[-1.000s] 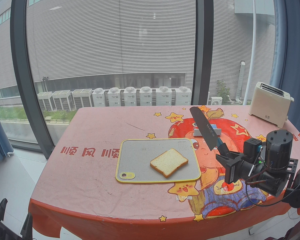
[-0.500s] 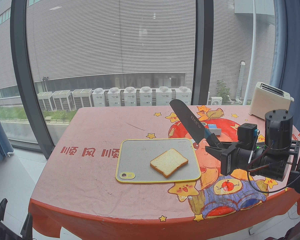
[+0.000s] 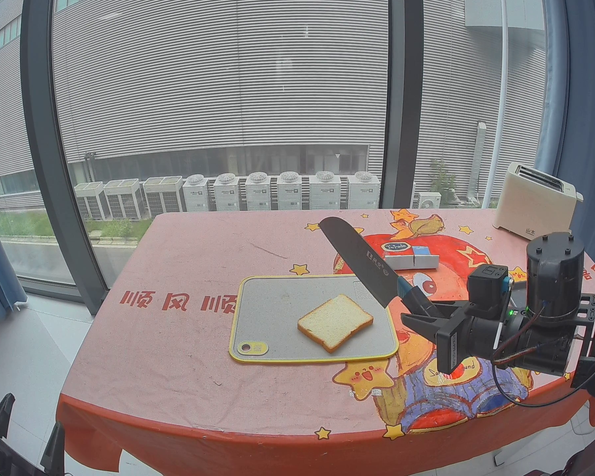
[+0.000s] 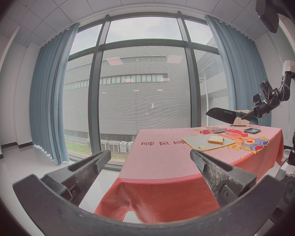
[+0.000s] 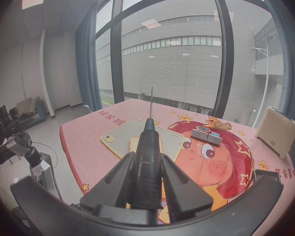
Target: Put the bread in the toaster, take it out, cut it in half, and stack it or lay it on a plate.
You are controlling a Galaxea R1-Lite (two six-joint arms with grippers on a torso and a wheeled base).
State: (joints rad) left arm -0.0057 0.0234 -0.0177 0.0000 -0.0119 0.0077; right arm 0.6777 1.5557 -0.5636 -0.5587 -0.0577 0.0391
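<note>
A slice of bread [image 3: 335, 322] lies flat on the grey, yellow-rimmed cutting board [image 3: 277, 299] at the table's middle. My right gripper [image 3: 426, 312] hovers just right of the board, shut on the handle of a black knife [image 3: 360, 259]. The blade slants up and to the left above the board's far right corner. In the right wrist view the fingers [image 5: 121, 174] clamp the handle, the knife [image 5: 150, 105] is seen edge-on, and the bread [image 5: 134, 144] lies beyond it. My left gripper [image 4: 150, 158] stands open, low and off the table's left side. The toaster [image 3: 535, 207] stands at the far right.
A small grey and blue knife stand [image 3: 411, 259] sits behind the board's right end. A dark square dish [image 4: 252, 130] rests near the table's right edge. The table's left half and front strip are bare cloth. Windows close off the far side.
My right gripper has carried the knife leftward toward the board, so the blade's heel end now sits over the board's far right corner. The bread and the left arm have stayed put.
</note>
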